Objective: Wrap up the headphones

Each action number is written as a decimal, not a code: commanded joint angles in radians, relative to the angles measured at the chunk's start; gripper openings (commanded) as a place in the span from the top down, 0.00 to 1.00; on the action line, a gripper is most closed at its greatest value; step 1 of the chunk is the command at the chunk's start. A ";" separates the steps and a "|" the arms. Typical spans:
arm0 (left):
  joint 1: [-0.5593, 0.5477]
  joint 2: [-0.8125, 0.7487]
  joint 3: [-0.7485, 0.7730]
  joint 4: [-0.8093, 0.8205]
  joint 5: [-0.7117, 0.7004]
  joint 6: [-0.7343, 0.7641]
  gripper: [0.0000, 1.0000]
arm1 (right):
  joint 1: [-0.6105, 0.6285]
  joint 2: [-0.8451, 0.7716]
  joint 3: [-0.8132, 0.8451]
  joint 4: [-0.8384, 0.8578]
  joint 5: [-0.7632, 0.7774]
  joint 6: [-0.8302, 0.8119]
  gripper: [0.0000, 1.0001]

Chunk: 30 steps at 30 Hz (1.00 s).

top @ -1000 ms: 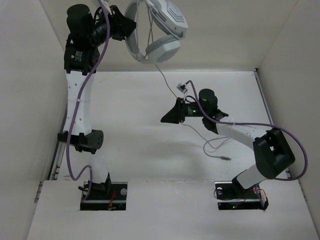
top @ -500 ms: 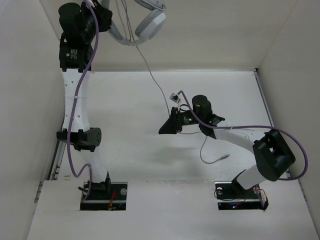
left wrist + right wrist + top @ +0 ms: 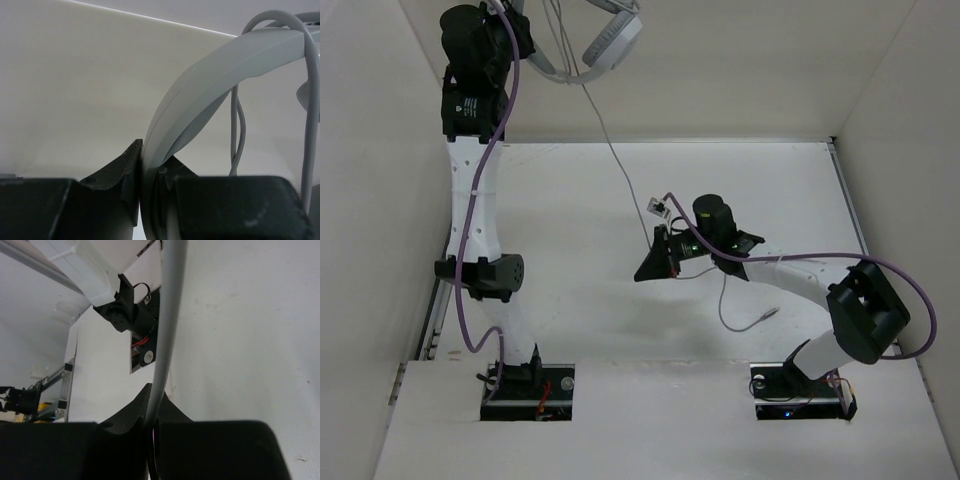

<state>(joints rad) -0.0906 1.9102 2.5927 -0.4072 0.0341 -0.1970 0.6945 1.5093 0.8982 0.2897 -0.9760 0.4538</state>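
Your left gripper [image 3: 149, 165] is squeezing tight on the headband [image 3: 200, 85] of the headphones [image 3: 608, 40], and it is holding them high up above the far edge of the table [image 3: 560, 210]. Your right gripper [image 3: 152, 407] is pinching the thin grey cable [image 3: 613, 150], with its jaws pressed together on it, over the middle of the table. The cable is hanging down from the headphones to that gripper, and its loose end with the plug [image 3: 772, 314] is lying on the table, nearer the front edge.
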 commanded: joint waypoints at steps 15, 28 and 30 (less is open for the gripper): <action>-0.079 -0.005 0.034 0.160 -0.197 0.056 0.99 | 0.121 0.035 0.326 -0.486 0.131 -0.385 0.99; -0.159 -0.082 -0.319 0.339 -0.393 0.270 0.99 | 0.159 -0.018 0.539 -0.809 0.310 -0.691 0.99; -0.180 -0.094 -0.397 0.381 -0.414 0.313 0.99 | 0.158 -0.021 0.591 -0.857 0.335 -0.733 0.99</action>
<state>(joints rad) -0.2371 1.9076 2.2517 -0.2218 -0.3122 0.0586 0.8459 1.5318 1.3922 -0.4660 -0.7067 -0.1524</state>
